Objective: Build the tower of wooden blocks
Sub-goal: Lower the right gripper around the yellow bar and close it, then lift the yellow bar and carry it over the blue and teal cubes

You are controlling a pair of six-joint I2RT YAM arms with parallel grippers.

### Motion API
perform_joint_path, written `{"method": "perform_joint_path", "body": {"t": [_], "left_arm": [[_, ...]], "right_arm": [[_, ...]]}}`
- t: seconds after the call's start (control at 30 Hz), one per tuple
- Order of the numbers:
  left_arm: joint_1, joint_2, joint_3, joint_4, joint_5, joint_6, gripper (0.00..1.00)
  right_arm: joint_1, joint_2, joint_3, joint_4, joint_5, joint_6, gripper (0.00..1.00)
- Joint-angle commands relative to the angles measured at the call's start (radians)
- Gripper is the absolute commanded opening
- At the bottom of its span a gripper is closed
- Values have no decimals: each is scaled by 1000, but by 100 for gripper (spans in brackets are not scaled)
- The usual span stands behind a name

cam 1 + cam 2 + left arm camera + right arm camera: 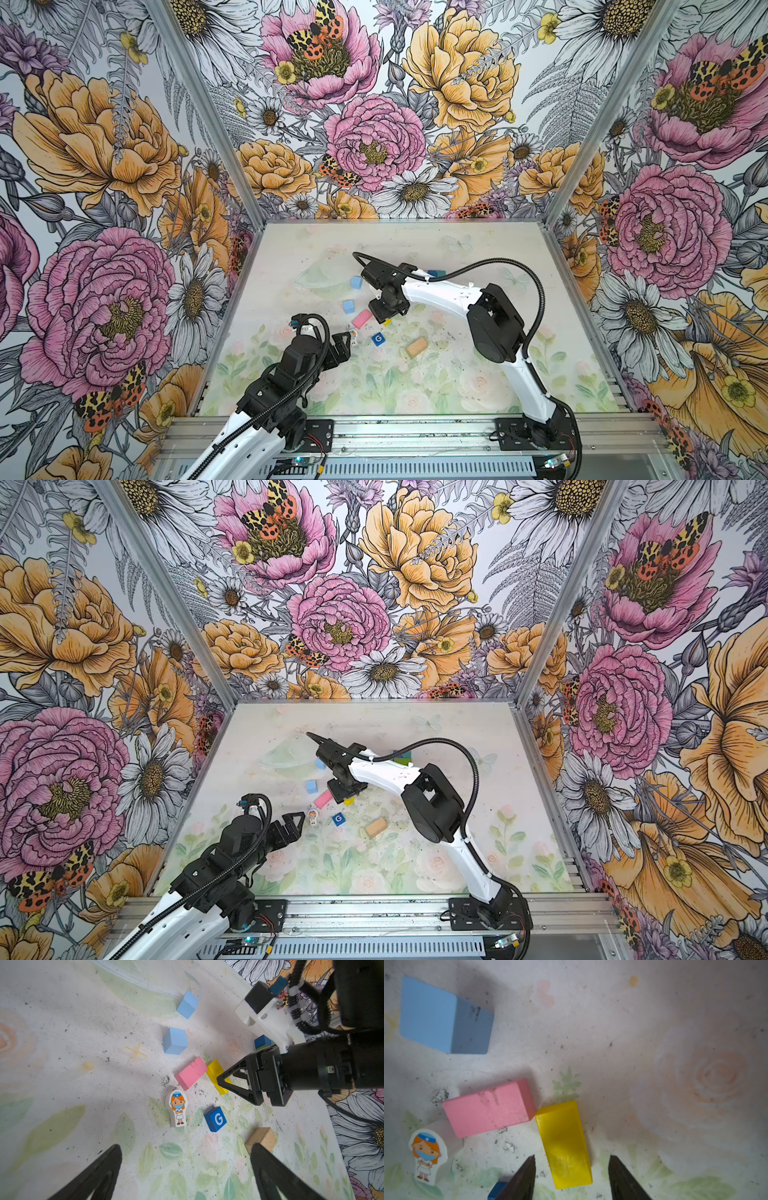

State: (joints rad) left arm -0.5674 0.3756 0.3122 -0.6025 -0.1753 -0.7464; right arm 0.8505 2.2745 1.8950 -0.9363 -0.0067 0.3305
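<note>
Top views, loose pieces on the mat (457,386): two cubes, far light blue cube (356,282) and near light blue cube (348,306); one pink brick (361,318), G cube (377,339), tan brick (416,347), figure (312,816).
Top views, blocked: right arm (440,291) covers most of a green block (402,761) under a dark blue block (400,753), far right.
Left wrist, left gripper (187,1147): wide, empty, left of the figure.
Right wrist, right gripper (572,1157): part-open astride yellow brick (563,1142), gap each side; pink brick's corner meets it.
</note>
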Motion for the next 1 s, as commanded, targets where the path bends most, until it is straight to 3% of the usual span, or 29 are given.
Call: {"method": "perform_joint_path", "body": {"t": [0.0, 0.4, 0.5, 0.7, 0.97], "left_arm": [[-11, 6, 34, 2, -21, -4, 98], [-12, -3, 30, 3, -21, -4, 98], [-11, -3, 32, 2, -22, -1, 98], [-11, -1, 34, 3, -27, -1, 98], [-10, 12, 55, 3, -25, 5, 98]], "right_arm": [[-5, 29, 36, -4, 37, -17, 59], [-4, 56, 37, -7, 28, -13, 54], [-4, 62, 36, -8, 31, -8, 50], [-5, 56, 33, -14, 50, 0, 33], [-16, -6, 18, -29, 60, 33, 30]]}}
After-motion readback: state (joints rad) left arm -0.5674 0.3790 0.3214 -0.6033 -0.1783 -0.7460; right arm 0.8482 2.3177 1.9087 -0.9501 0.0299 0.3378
